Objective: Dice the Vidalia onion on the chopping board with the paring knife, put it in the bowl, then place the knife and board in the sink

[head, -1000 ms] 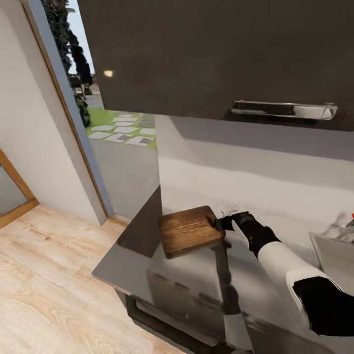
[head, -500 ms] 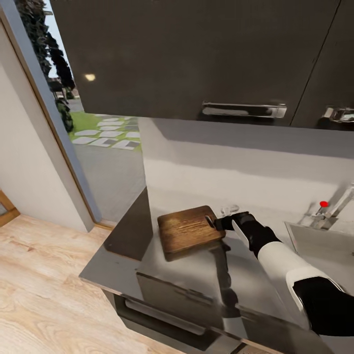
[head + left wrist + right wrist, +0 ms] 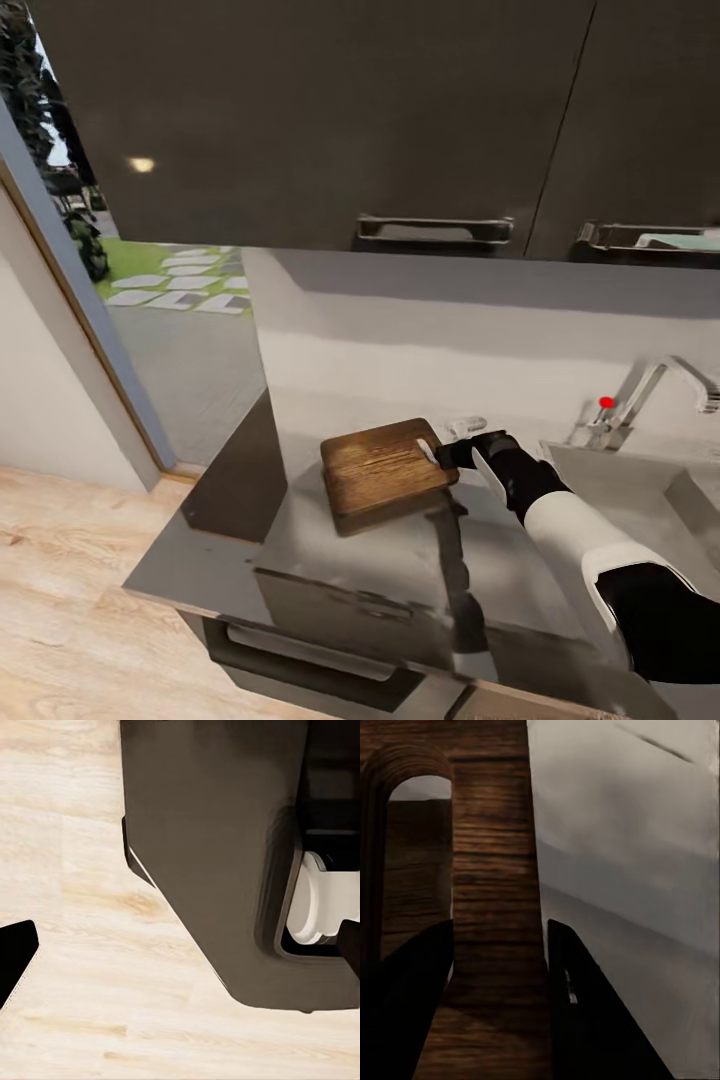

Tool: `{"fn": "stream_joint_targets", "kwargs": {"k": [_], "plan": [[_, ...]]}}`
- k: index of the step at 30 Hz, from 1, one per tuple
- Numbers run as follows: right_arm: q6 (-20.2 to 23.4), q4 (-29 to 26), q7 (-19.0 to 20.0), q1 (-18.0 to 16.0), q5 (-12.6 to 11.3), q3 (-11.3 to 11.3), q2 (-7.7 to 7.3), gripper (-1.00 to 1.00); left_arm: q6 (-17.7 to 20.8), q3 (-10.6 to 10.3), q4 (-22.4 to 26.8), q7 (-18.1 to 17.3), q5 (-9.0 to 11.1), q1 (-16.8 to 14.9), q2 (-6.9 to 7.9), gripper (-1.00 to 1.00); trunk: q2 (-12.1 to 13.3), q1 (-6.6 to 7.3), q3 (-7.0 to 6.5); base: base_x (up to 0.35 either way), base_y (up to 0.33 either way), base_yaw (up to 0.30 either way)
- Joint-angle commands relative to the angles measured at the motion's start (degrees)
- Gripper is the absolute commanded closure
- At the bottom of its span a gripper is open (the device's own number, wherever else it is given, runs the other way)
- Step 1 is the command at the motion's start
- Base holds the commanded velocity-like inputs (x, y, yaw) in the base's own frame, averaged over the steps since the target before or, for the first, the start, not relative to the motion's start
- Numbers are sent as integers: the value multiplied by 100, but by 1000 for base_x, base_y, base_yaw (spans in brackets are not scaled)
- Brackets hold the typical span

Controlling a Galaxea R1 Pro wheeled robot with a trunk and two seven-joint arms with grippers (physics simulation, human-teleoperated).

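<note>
The brown wooden chopping board [image 3: 385, 472] hangs a little above the grey countertop [image 3: 330, 560], casting a shadow under it. My right gripper [image 3: 447, 455] is shut on the board's right edge beside the slot-shaped handle hole. In the right wrist view both dark fingers [image 3: 585, 1012] clamp the strip of the chopping board [image 3: 495, 870] next to the hole. The sink [image 3: 620, 480] with its chrome tap [image 3: 655, 385] and red knob [image 3: 605, 402] lies to the right of the board. My left gripper [image 3: 180, 945] stands open over the wooden floor. The onion, paring knife and bowl are out of view.
Dark upper cabinets with chrome handles [image 3: 435, 230] hang over the counter. A small pale object [image 3: 466, 426] lies on the counter behind the right gripper. At left, a doorway [image 3: 150, 300] opens outdoors, above light wood floor [image 3: 60, 560]. My dark base [image 3: 217, 855] is below the left wrist.
The head view has swung to the right, bringing the sink and tap into sight. The board stays in my right gripper at the same place in the picture.
</note>
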State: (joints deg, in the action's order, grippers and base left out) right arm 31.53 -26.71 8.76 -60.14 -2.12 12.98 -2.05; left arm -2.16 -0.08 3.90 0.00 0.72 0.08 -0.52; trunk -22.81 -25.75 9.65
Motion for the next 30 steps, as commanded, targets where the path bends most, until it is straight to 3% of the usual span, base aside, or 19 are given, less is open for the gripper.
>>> {"fn": "stream_joint_targets", "kwargs": {"k": [1,11,19,30], "plan": [[28,-10,3,-6,-43,29,-6,100,-12,-1,5,0,7,1,-1,-100,-11,-3,4,0,0,-207],[28,-10,3,-6,-43,29,-6,100,-9,-1,5,0,7,1,-2,-100,-11,-3,-59,-10,0,-207],[28,-21,3,-6,-43,26,-6,100,-6,11,5,0,7,1,-9,-100,-11,-3,-109,-280,19,-207],[36,-41,3,-6,-43,20,-6,100,-9,16,5,0,7,1,-1,-100,-11,-3,-126,-244,180,-109]]}}
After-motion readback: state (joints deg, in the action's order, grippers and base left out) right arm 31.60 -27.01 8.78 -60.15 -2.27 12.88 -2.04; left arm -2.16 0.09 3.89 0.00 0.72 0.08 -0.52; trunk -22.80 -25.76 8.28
